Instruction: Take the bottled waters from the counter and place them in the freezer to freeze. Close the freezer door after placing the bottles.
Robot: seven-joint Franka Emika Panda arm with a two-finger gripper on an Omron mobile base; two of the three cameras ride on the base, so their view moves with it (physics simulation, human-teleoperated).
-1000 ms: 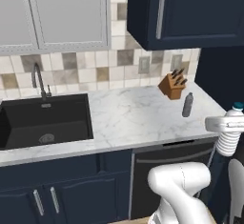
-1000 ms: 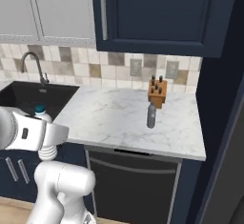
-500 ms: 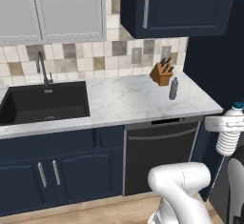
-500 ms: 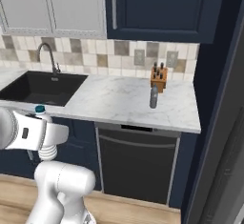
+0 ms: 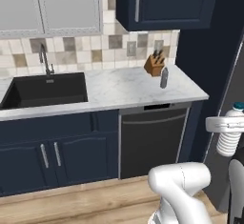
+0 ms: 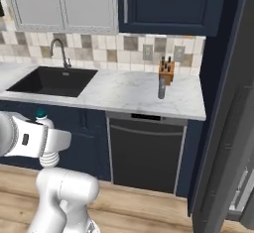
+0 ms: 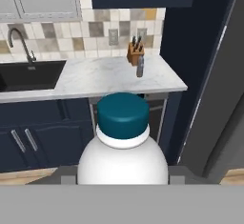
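Note:
My gripper is shut on a white ribbed bottled water with a blue cap, held upright away from the counter. That held bottled water hangs at the right edge of the left base view and low left in the right base view. A second bottled water stands on the white marble counter in front of the knife block, also seen as a small grey bottle. The grey freezer door rises along the right side.
A wooden knife block stands against the tiled backsplash. The black sink with its faucet lies to the left. A black dishwasher front sits under the counter, and wooden floor lies before the navy cabinets.
The whole picture has shifted: the base has backed away from the counter, which now looks farther and higher in view. The bottle stays in my gripper.

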